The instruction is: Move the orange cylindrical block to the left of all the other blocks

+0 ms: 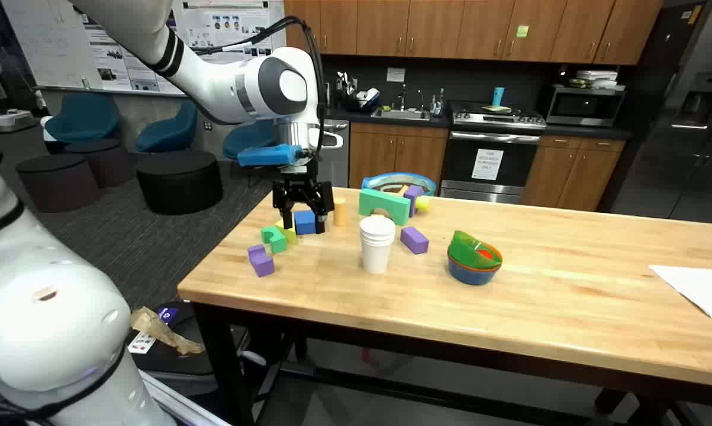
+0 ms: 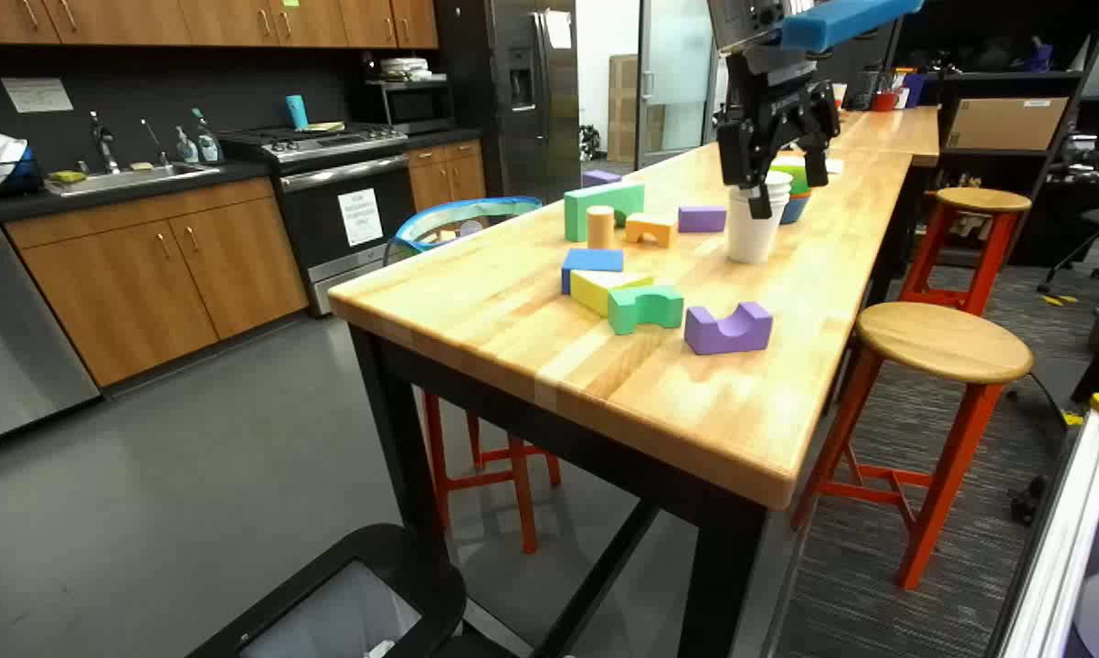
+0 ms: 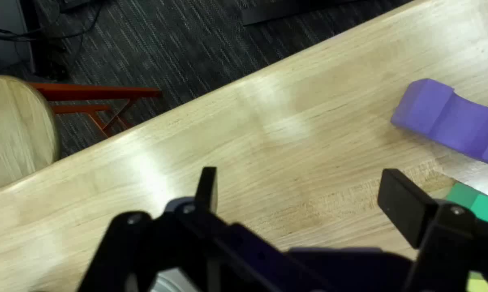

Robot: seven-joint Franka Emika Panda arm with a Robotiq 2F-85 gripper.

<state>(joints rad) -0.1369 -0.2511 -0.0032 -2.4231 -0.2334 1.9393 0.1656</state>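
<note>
The gripper [image 3: 303, 188], spread wide and empty, hung above a table [image 2: 485, 297] where the orange cylinder [image 2: 600, 227] stood upright near the blue block [image 2: 592, 260].

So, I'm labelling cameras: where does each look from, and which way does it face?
In an exterior view: off a long side of the table, facing across toward the stove; the white arm and gripper show.
In an exterior view: beyond the table's short end, facing roughly along it toward the refrigerator; the gripper and some arm show.
Wrist view: just above the gripper, facing down at the table edge and floor; its fingers show.
Both exterior views share the orange cylindrical block; the purple notched block shows in all three.
</note>
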